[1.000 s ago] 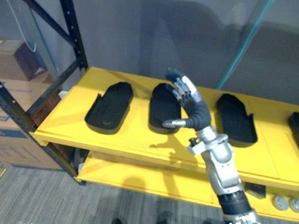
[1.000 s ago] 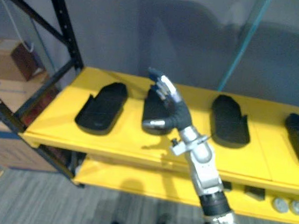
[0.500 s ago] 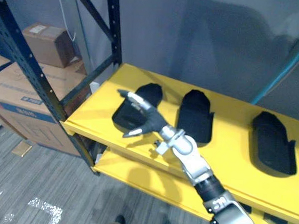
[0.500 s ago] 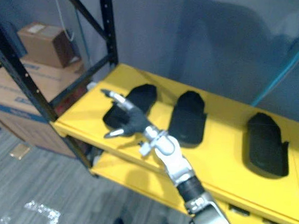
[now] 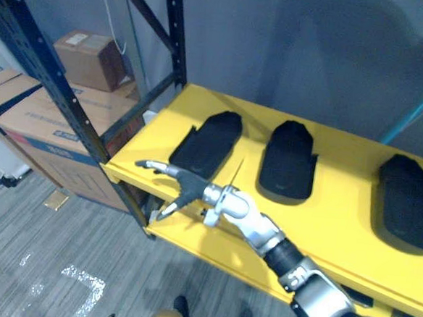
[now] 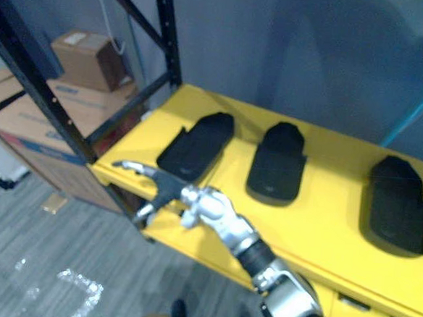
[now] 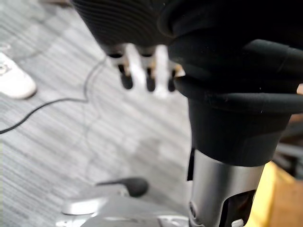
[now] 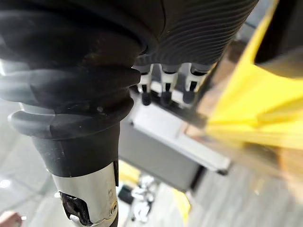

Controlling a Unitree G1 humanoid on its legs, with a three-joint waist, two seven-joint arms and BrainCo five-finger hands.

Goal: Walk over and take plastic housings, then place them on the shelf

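Left eye view: right robot hand [image 5: 178, 185] enters from the lower right and lies left of centre. Its fingers are straight and spread and its thumb stands apart, over the front left corner of the yellow shelf board [image 5: 338, 211]. Three black moulded plastic housings lie flat in a row on that board: the first housing [image 5: 207, 140] at centre, just beyond the fingertips and apart from them; the second housing [image 5: 290, 160] right of centre; the third housing [image 5: 408, 201] at the right edge. A dark metal rack upright [image 5: 173, 32] rises at top left. Brown cardboard boxes [image 5: 44, 118] sit at the left, on grey striped floor [image 5: 59, 264].

Right eye view: same layout, with the hand open near the shelf's front left corner.

Left wrist view: left robot hand [image 7: 138, 64] hangs with fingers relaxed and uncurled above the floor. A person's white shoe [image 7: 14, 82] rests there.

Right wrist view: the right hand's fingers [image 8: 163, 87] are extended, with the shelf's yellow edge beyond them.
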